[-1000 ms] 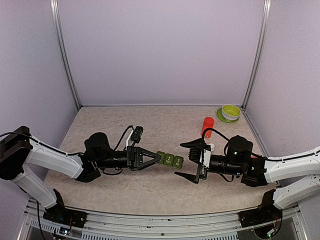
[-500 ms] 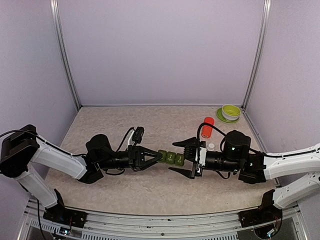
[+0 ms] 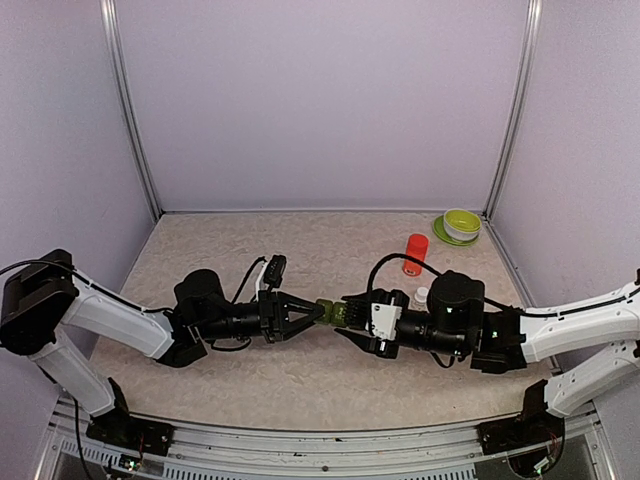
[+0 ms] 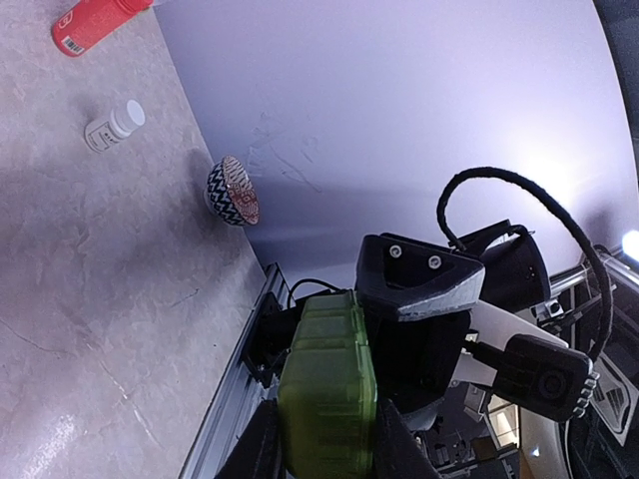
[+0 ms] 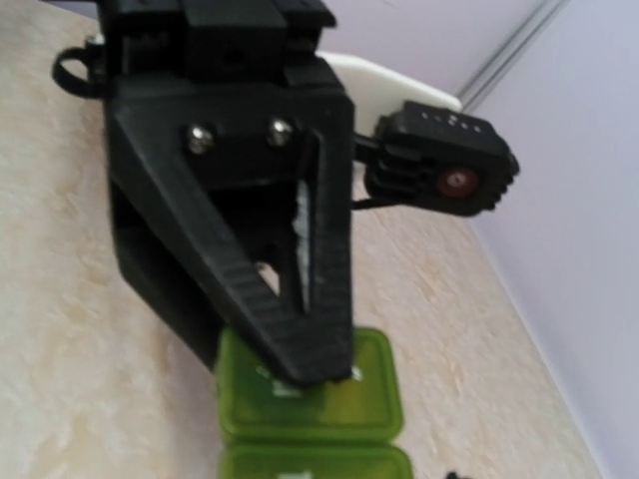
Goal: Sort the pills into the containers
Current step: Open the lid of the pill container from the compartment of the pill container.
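Left gripper [image 3: 318,313], fingers pinching the 9 o'clock end of the containers [image 3: 337,312], a green strip held over the table's centre. Right gripper [image 3: 352,318], fingers spread astride the strip's 3 o'clock end, contact unclear. Red bottle [image 3: 416,253] upright at its 1 o'clock, small white-capped bottle [image 3: 421,296] nearer. Green bowl [image 3: 462,224] in the 2 o'clock corner.
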